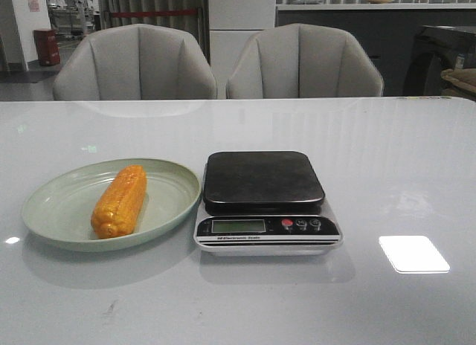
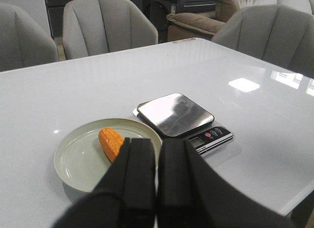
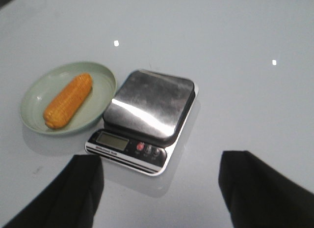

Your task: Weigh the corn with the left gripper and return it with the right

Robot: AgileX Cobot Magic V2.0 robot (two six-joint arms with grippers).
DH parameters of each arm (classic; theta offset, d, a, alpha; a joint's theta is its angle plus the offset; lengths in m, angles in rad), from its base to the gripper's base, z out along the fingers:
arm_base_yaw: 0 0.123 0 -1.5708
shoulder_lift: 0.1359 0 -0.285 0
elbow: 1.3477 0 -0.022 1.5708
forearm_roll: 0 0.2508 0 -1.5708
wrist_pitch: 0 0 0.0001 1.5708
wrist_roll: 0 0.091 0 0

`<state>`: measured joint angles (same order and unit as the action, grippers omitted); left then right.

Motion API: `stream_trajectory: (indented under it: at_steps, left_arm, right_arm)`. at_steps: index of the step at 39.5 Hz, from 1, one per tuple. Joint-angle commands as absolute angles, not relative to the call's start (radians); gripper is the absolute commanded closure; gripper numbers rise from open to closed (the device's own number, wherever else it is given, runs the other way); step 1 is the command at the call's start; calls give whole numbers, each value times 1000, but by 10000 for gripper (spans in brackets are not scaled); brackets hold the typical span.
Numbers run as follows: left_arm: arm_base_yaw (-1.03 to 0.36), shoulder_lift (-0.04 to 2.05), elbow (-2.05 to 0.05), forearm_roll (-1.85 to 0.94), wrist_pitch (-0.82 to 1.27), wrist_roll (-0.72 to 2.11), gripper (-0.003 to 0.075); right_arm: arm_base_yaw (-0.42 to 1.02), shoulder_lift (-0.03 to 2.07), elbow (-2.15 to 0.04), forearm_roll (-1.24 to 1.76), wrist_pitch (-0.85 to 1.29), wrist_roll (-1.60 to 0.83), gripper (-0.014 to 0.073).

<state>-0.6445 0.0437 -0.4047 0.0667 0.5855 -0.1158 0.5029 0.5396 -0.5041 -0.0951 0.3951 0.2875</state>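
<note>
The orange-yellow corn (image 1: 120,201) lies on a pale green plate (image 1: 56,202) at the table's left. A kitchen scale (image 1: 263,181) with a dark steel top stands just right of the plate, nothing on it. Neither arm shows in the front view. In the left wrist view my left gripper (image 2: 157,145) is shut and empty, high above the table, its fingers covering part of the corn (image 2: 111,142) and plate (image 2: 78,161). In the right wrist view my right gripper (image 3: 159,164) is wide open and empty, well above the table near the scale (image 3: 149,104), with the corn (image 3: 68,100) off to one side.
Two grey upholstered chairs (image 1: 137,62) stand behind the table's far edge. The white glossy table (image 1: 394,174) extends right of the scale, with a bright light reflection (image 1: 413,253) near the front right.
</note>
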Motion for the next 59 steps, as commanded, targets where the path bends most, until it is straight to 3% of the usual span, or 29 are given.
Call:
stream_trajectory:
  at_steps: [1,9,20,23,29,59]
  left_arm:
    - [-651,56,-429,67,511,-117,607]
    - [-651,56,-429,67,511,-117,607]
    - [-651,56,-429,67,511,-117,607]
    - [-651,56,-429,67,511,-117,607]
    - [-651,56,-429,67,511,-117,607]
    - [-648,56,-424,67,509,-117,607]
  right_arm:
    - [499,403,-468,-116,280,272,6]
    - [499,203,-342,-128,248,269,6]
    - [499,180,-229,-129,112,269,25]
    - [499,180,-221,-129,118,269,116]
    - [499,180,-221,-129,120,269,462]
    - [499,180,-221,-127,120,269,435]
